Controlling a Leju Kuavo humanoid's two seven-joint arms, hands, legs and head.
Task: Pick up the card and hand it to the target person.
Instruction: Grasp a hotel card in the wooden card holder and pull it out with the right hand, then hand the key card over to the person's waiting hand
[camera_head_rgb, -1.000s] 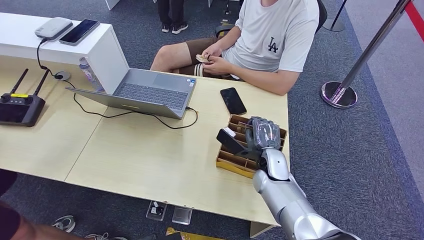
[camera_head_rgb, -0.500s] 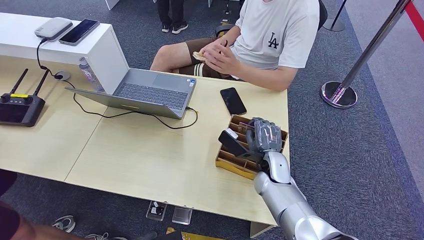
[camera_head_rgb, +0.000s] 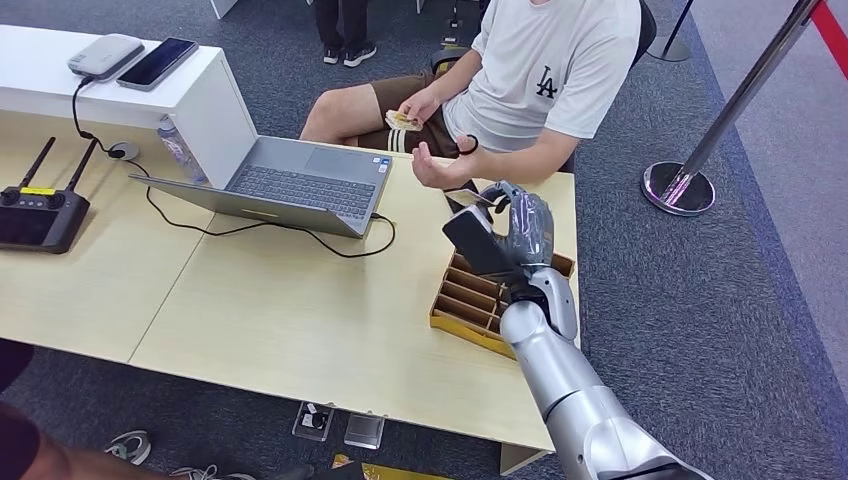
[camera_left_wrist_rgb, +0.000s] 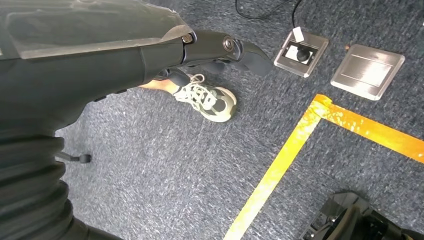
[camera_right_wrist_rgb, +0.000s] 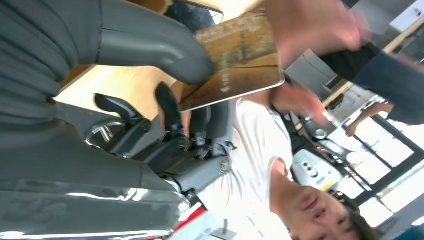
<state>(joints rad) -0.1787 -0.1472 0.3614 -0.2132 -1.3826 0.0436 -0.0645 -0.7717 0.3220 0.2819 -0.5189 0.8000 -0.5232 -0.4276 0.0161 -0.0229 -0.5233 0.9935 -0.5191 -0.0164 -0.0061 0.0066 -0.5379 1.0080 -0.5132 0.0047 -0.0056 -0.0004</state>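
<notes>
The person's white shirt (camera_head_rgb: 560, 60) has the dark letters "LA" on the chest; the brown card (camera_right_wrist_rgb: 240, 60) has some small marks on it, too blurry to read; no other words or numbers can be read.

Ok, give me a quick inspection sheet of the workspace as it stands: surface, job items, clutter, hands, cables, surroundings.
Surface: light wood desk, white block at its back.
Job's things: card pinched in the right hand, raised over the divided tray; seated person's open hand just beyond it.
Clutter: laptop, controller, phone and grey box on the block.
Hands: right holds the card; left hand hangs over the carpet, holding nothing.
Cables: black cable loops across the desk to the laptop.
Surroundings: grey carpet, stanchion, yellow floor tape, floor sockets, a shoe.
</notes>
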